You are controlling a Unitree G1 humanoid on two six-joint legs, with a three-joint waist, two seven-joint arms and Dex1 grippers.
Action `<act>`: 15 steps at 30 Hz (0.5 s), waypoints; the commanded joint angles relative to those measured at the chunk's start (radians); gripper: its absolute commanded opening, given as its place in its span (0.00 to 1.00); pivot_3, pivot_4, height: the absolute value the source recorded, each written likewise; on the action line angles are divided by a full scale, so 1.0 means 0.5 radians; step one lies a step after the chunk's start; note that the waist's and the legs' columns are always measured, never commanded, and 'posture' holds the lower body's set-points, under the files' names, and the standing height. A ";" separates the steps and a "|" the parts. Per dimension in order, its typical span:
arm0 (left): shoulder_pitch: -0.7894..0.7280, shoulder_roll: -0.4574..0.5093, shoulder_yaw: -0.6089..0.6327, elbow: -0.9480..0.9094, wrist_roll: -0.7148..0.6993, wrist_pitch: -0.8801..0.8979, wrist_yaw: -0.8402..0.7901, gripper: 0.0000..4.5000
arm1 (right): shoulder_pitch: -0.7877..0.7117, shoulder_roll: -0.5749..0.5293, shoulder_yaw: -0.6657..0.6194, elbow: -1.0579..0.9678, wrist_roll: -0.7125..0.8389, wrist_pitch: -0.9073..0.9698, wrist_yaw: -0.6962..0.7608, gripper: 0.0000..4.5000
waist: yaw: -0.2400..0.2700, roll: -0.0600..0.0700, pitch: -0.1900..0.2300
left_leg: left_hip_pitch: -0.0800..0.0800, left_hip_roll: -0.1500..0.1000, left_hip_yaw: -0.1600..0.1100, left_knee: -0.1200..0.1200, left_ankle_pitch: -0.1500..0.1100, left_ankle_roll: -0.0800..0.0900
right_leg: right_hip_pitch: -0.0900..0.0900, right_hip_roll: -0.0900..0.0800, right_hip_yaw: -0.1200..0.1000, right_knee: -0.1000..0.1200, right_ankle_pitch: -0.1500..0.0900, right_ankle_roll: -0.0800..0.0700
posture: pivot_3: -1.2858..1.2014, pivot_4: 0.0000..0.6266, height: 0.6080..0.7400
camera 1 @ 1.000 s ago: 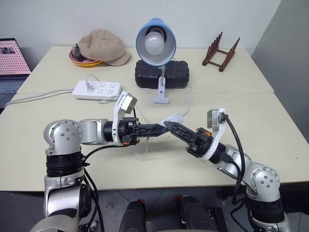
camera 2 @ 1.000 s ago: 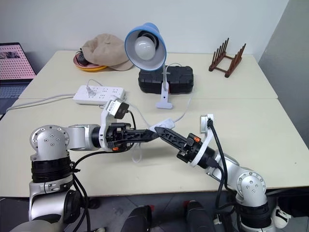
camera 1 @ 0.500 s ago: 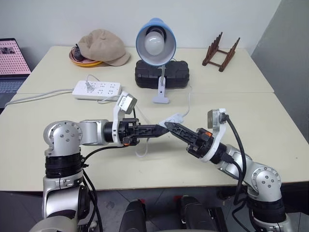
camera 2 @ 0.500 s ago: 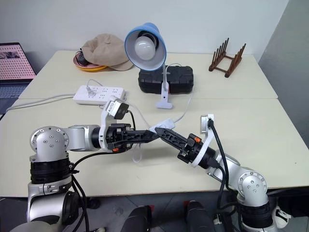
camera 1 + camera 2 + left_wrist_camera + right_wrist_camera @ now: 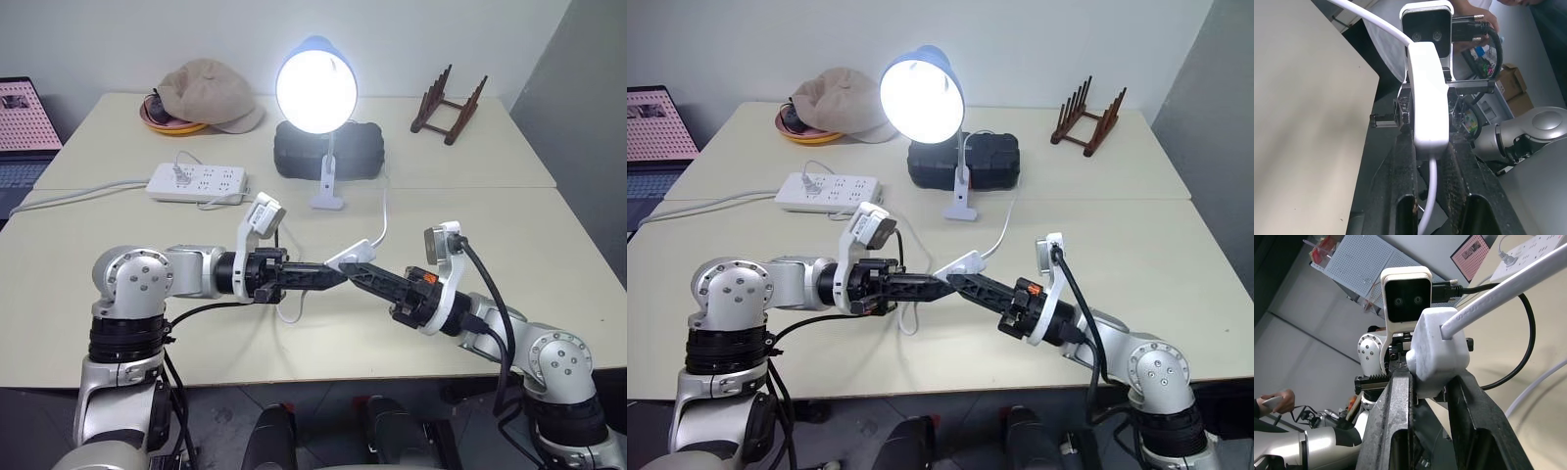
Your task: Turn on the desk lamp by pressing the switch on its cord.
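Left eye view: desk lamp [image 5: 315,93] glows bright white at 12 o'clock. Both left gripper [image 5: 333,277] and right gripper [image 5: 351,271] clamp the white oblong switch [image 5: 351,256], centre table.

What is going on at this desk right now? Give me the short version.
The robot holds the lamp's inline switch up off the table, pinched from both sides: the left end effector and the right end effector meet on it, both shut. The cord runs from there back toward the desk lamp, whose bulb is lit. A power strip, a cap and a black case sit further back, untouched.
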 commanded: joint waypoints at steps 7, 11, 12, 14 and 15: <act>-0.106 0.282 -0.299 0.089 0.476 -0.570 -0.301 0.08 | 0.197 -0.479 -0.241 -0.238 -0.285 0.030 0.195 0.66 | 0.014 0.000 0.000 | -0.003 -0.001 0.001 0.000 0.000 0.000 | -0.002 -0.001 0.001 -0.002 0.000 0.000 | 0.52 0.24 1.00; -0.205 0.350 -0.766 0.376 1.216 -1.449 -0.510 0.08 | 0.337 -0.697 -0.316 -0.463 -0.873 -0.136 0.232 0.87 | 0.054 0.000 0.000 | -0.006 -0.003 0.003 0.000 0.000 0.000 | -0.005 -0.004 0.001 -0.006 0.000 0.000 | 0.52 0.24 1.00; -0.224 0.333 -0.847 0.472 1.367 -1.667 -0.546 0.08 | 0.351 -0.720 -0.277 -0.521 -1.018 -0.183 0.251 0.92 | 0.056 0.000 0.000 | -0.006 -0.003 0.004 0.000 0.000 0.000 | -0.005 -0.004 0.001 -0.007 0.000 0.000 | 0.52 0.24 1.00; -0.271 0.266 -0.979 0.698 1.628 -2.051 -0.580 0.08 | 0.364 -0.733 -0.148 -0.600 -1.346 -0.281 0.266 1.00 | 0.053 0.000 0.000 | -0.007 -0.003 0.006 0.000 0.000 0.000 | -0.006 -0.005 0.003 -0.008 0.000 0.000 | 0.52 0.24 1.00; -0.288 0.238 -1.015 0.777 1.709 -2.179 -0.595 0.08 | 0.369 -0.731 -0.106 -0.620 -1.455 -0.316 0.277 1.00 | 0.053 0.000 0.000 | -0.008 -0.003 0.006 0.000 0.000 0.000 | -0.007 -0.005 0.003 -0.008 0.000 0.000 | 0.52 0.24 1.00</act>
